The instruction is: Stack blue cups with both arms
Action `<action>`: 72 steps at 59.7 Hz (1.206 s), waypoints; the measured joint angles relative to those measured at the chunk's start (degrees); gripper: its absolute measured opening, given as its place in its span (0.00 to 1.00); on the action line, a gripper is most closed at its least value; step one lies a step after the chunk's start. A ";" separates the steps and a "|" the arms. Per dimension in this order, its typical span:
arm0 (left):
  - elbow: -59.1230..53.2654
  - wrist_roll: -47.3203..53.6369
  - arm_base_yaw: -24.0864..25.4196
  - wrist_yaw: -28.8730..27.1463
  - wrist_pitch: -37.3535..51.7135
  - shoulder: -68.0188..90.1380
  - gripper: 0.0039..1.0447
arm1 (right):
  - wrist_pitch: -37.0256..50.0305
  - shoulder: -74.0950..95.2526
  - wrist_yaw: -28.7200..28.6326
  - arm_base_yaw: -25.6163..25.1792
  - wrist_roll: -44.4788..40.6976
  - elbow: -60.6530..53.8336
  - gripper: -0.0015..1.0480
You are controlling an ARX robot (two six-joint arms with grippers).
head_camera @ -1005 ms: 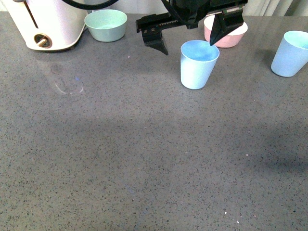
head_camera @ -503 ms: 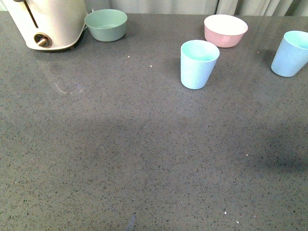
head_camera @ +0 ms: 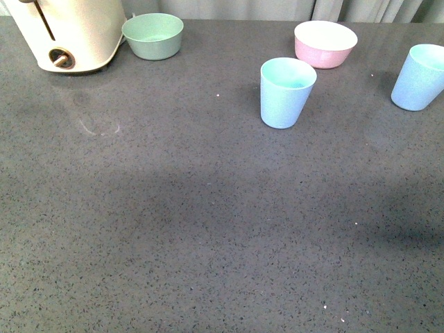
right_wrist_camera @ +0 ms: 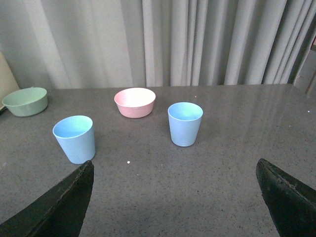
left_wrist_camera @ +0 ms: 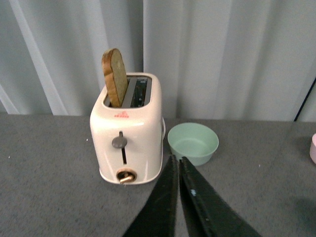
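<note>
— Where do the blue cups stand?

— Both stand upright on the grey table point(head_camera: 173, 229), not stacked. The first blue cup point(head_camera: 286, 94) is near the middle, a little in front of the pink bowl point(head_camera: 325, 43) and not touching it. The second blue cup point(head_camera: 420, 78) is at the right edge of the front view, well apart from the first.

— And the two grippers?

— The left gripper point(left_wrist_camera: 177, 163) has its fingers pressed together, with no object between them. It is above the table and points toward the toaster point(left_wrist_camera: 129, 143), where a slice of bread point(left_wrist_camera: 116, 76) stands in one slot. The mint-green bowl point(left_wrist_camera: 193, 143) is just beside the toaster. The right gripper point(right_wrist_camera: 174, 165) has its fingers spread wide and grips no object. Both cups and the pink bowl are seen between its fingers, farther away on the table.
</note>
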 joint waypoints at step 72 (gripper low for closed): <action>-29.59 0.70 13.03 12.57 -16.72 -47.28 0.01 | 0.00 0.00 -0.02 0.00 0.00 0.00 0.91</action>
